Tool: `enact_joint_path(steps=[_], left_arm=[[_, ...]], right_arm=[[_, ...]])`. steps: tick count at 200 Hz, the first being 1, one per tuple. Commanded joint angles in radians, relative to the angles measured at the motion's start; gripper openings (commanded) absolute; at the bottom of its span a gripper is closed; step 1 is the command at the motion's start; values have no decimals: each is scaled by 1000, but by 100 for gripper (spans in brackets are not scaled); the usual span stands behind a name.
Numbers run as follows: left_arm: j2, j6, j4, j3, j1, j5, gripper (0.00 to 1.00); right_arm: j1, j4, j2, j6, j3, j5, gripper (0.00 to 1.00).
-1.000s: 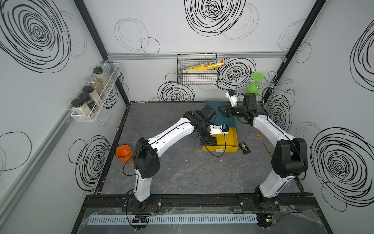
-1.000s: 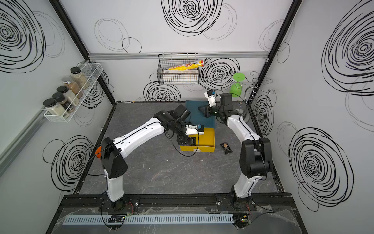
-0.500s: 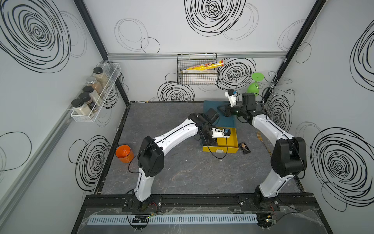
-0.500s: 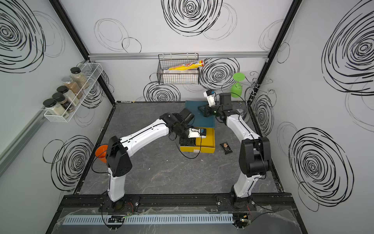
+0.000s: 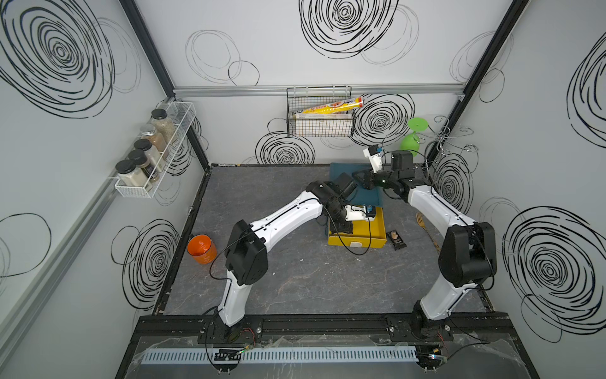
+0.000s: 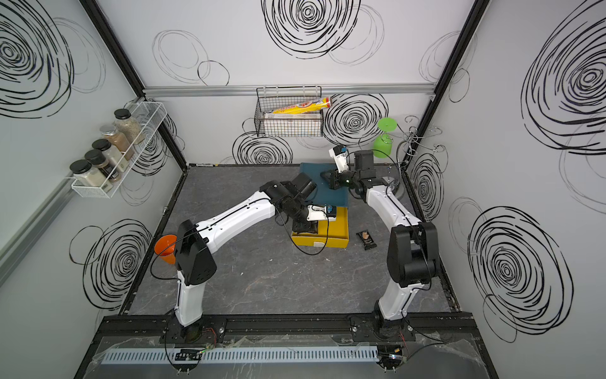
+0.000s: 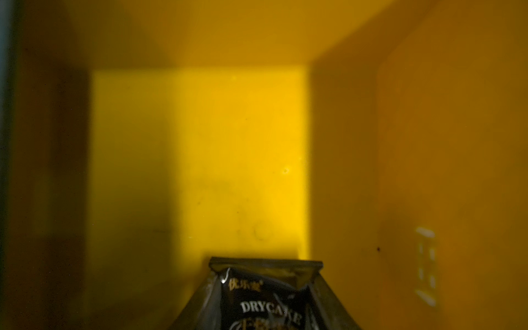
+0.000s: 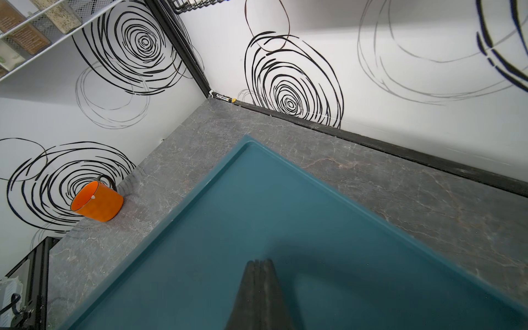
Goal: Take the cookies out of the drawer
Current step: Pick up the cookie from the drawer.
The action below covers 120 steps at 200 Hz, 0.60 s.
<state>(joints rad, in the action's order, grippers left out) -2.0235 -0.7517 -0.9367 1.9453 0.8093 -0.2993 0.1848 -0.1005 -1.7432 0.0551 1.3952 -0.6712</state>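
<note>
Inside the drawer (image 7: 200,143) lies one black packet (image 7: 265,297), left pincer's (image 5: 341,226) grip unclear; one loose packet (image 5: 396,239) outside; right pincer (image 8: 260,261) closed.

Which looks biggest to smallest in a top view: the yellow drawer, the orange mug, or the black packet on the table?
1. yellow drawer
2. orange mug
3. black packet
The gaps are clear, and all three lie low at similar depth, so nearness to the camera hardly matters.

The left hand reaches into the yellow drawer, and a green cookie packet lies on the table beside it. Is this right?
No. The cookie packet beside the yellow drawer is black, not green, as both top views show. The rest is right.
</note>
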Motion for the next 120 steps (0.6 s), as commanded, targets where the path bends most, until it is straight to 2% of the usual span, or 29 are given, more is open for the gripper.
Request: enact_joint_path(steps=[1, 44, 120], left_arm=[[29, 8, -7, 43, 16, -40, 45], [99, 23, -2, 61, 37, -61, 44], [187, 27, 8, 54, 54, -8, 41]], right_arm=[[9, -151, -66, -4, -42, 45, 0], [10, -156, -63, -7, -44, 58, 0], [10, -155, -52, -6, -55, 73, 0]])
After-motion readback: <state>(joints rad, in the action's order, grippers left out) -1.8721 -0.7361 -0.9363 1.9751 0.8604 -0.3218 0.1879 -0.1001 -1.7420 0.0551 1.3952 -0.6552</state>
